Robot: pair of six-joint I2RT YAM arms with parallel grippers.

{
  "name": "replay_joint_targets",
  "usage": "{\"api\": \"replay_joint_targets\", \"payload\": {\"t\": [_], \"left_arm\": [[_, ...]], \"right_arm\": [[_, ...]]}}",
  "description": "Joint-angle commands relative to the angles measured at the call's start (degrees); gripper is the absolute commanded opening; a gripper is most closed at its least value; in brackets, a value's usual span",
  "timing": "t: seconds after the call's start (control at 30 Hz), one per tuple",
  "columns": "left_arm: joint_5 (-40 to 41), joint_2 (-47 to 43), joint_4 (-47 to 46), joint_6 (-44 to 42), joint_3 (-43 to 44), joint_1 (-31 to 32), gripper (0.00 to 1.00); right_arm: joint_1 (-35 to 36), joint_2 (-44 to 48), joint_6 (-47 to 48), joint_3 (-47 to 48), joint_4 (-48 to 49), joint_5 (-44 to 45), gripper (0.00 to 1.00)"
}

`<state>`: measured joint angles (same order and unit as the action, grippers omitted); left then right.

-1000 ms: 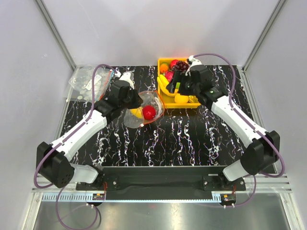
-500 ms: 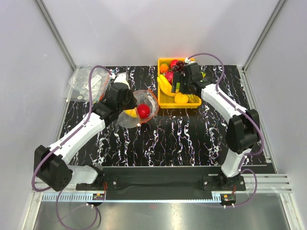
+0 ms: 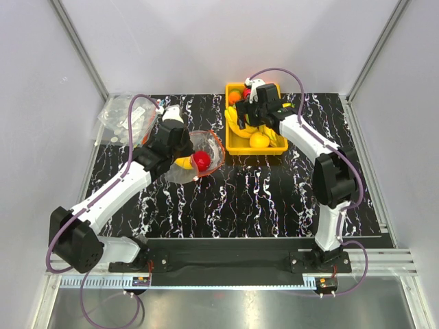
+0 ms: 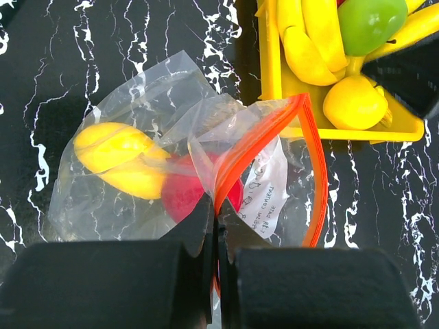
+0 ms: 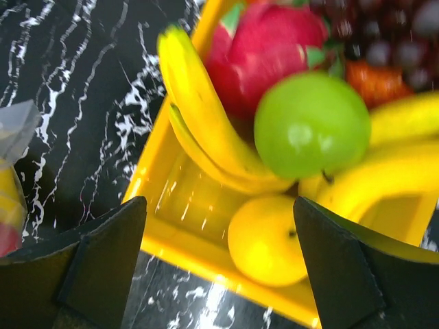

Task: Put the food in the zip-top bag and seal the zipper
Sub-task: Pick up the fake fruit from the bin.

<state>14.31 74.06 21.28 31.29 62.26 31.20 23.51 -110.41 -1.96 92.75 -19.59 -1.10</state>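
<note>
We see the left fingers pinching the zip-top bag at its zipper. The right fingers stand spread above the yellow tray.

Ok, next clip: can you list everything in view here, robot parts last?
zip-top bag: one, clear, on the table left of the tray
zipper: one, red-orange, along the bag's open mouth
yellow fruit: one, yellow, inside the bag
red fruit: one, red, inside the bag
yellow tray: one, yellow, far middle of the table
bananas: several, yellow, in the tray
green apple: one, green, on the bananas
round fruit: one, yellow, tray's near side
dragon fruit: one, pink-red, in the tray
clear packets: pile, clear, far left
table: one, black, white veins
left gripper: shut on the bag's mouth
right gripper: open, over the tray
</note>
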Motion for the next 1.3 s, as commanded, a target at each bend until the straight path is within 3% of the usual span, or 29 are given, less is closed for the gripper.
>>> {"api": "replay_joint_targets", "payload": {"t": [0.0,0.13,0.53,0.7,0.87,0.97,1.13,1.27], "left_arm": [[2.0,0.6,-2.5,-1.2,0.4,0.0,0.00],[2.0,0.7,-2.6,-1.5,0.1,-0.1,0.00],[1.5,1.3,-2.8,-2.5,0.5,-0.1,0.00],[1.8,1.3,-2.9,-2.8,0.4,-0.1,0.00],[2.0,1.8,-2.8,-3.0,0.5,-0.1,0.00],[1.6,2.1,-2.7,-3.1,0.8,-0.1,0.00],[1.3,1.9,-2.5,-3.2,0.9,-0.1,0.00],[1.2,1.7,-2.2,-3.2,1.0,-0.2,0.00]], "right_arm": [[-0.2,-3.9,8.0,7.0,3.5,-4.8,0.94],[-0.2,-8.1,9.4,12.2,0.8,-7.0,0.91],[-0.1,-15.7,11.8,14.2,0.9,-10.1,0.88],[-0.1,-17.8,12.2,15.3,0.4,-8.7,0.77],[-0.2,-18.9,13.2,14.6,1.2,-8.3,0.73],[-0.2,-19.0,13.3,14.7,1.6,-7.7,0.60],[-0.2,-13.1,11.8,9.4,7.3,-11.4,0.48],[-0.1,-9.7,9.1,9.5,7.1,-13.8,0.44]]}}
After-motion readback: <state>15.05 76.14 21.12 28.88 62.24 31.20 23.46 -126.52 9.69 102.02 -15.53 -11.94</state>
